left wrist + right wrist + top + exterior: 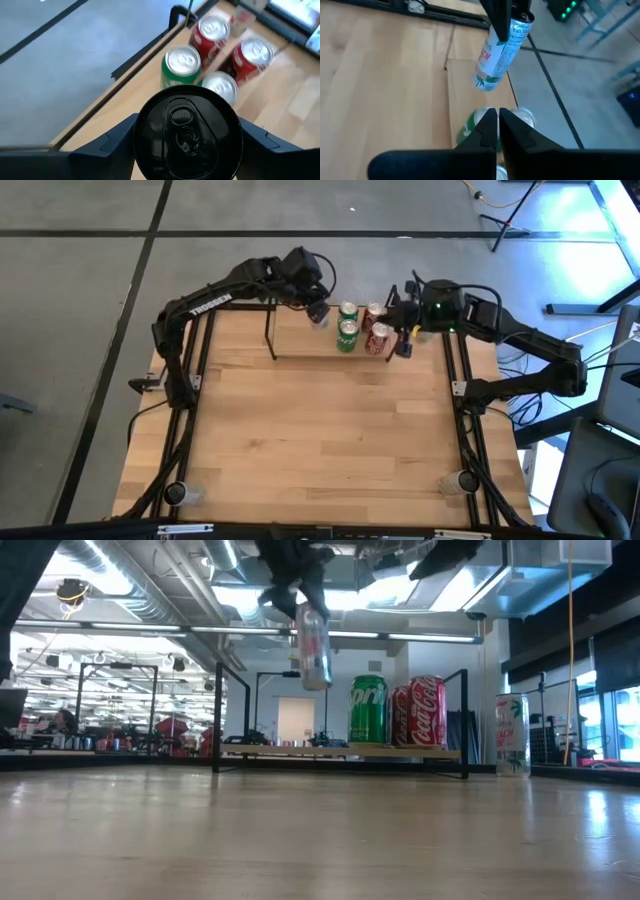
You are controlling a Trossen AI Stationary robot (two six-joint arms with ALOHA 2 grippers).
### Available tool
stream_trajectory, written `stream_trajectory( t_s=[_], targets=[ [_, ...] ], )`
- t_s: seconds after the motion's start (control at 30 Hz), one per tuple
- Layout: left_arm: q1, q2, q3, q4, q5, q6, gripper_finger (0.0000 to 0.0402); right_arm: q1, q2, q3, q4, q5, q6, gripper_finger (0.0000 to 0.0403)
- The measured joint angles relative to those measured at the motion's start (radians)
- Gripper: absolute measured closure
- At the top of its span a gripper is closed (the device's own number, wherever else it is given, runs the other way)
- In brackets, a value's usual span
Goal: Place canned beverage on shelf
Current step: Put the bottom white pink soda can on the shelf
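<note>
The left gripper is clenched around a slim white can and holds it in the air above the shelf, a low rack with a light wooden board and thin black end frames at the desk's far edge, toward twelve o'clock seen from above. The can has not been set down: at table height, open space shows between its base and the board.

Four cans already stand on the shelf, two green soda cans and two red cola cans, grouped at its right half. Another slim white can stands on the desk just outside the shelf's right frame.

So the task looks partly done. The held can is lifted and carried over the shelf; lowering it onto the bare board to the left of the green cans and letting go remain.

The held can's long axis is close to vertical, slightly tilted, with the black lid up and the base pointing down at the board.

The right gripper hovers at the shelf's right end, above the standing cans, its jaws pressed together and holding nothing.
</note>
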Motion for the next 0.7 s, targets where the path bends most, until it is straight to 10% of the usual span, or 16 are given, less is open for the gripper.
stream_trajectory(
  t_s=[0.7],
  targets=[
    [0.118,0.0,-0.362,0.424,0.128,0.047,0.0172,-0.018,0.001,-0.08,-0.034,-0.026,0.083,0.0393]
  ],
)
